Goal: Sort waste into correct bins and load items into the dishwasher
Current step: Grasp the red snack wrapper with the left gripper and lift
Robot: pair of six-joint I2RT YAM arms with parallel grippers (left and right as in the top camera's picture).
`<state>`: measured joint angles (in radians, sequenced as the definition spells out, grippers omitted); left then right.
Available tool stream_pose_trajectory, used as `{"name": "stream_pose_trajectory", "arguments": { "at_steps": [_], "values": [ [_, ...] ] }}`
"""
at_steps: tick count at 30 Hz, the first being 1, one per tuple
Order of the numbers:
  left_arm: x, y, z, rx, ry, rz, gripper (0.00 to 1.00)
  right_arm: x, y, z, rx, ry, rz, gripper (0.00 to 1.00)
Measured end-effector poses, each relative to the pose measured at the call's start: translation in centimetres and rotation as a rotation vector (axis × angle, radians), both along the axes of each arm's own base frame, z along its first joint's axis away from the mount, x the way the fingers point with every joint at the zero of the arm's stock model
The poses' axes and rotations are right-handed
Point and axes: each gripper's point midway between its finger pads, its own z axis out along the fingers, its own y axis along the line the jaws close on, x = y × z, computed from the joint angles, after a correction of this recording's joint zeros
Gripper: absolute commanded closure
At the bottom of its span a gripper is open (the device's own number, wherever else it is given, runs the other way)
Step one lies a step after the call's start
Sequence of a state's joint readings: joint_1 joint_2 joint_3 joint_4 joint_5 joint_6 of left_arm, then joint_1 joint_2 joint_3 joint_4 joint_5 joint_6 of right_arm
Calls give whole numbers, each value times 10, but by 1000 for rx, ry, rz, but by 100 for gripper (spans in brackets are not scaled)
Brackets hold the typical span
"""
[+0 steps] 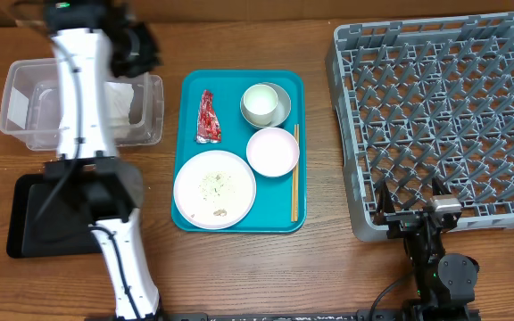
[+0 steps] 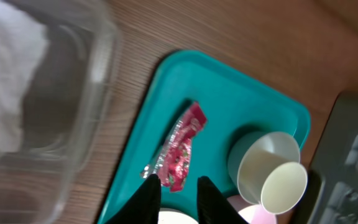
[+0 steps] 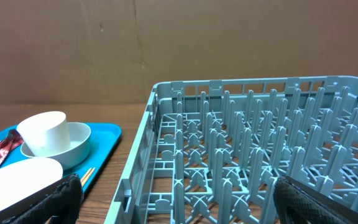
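A clear tub [image 1: 25,98] at the back left holds a crumpled white napkin [image 1: 121,100]. My left gripper [image 1: 141,49] hangs above the tub's right end. In the left wrist view its fingers [image 2: 149,198] stand slightly open and hold nothing; the red wrapper [image 2: 182,146] lies on the teal tray [image 2: 166,87] beyond them. The tray also carries a white cup [image 1: 259,102] in a grey-green bowl [image 1: 281,100], a small white bowl [image 1: 272,150], a plate [image 1: 214,189] with food scraps, and chopsticks [image 1: 294,183]. My right gripper [image 3: 185,202] stands open and empty at the near wall of the dish rack [image 1: 440,116].
A black tray [image 1: 29,218] lies at the front left, partly under my left arm. The left arm reaches from the front edge over the black tray to the tub. Bare wood shows between the teal tray and the rack.
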<state>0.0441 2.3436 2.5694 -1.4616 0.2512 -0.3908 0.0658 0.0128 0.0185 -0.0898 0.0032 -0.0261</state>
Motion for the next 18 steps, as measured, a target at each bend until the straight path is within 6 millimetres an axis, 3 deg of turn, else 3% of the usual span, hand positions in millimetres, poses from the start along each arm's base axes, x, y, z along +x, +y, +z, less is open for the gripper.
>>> {"name": "stream_pose_trajectory", "arguments": {
  "at_steps": [4,8,13,18],
  "values": [
    [-4,-49,-5,131,-7,-123,66,0,0,0,0,0,0,0],
    [-5,-77,-7,238,-31,-176,65,0,0,0,0,0,0,0],
    [-2,-79,-26,301,-2,-181,66,0,0,0,0,0,0,0],
    [-3,-70,-76,342,113,-183,65,0,0,0,0,0,0,0]
  ]
}}
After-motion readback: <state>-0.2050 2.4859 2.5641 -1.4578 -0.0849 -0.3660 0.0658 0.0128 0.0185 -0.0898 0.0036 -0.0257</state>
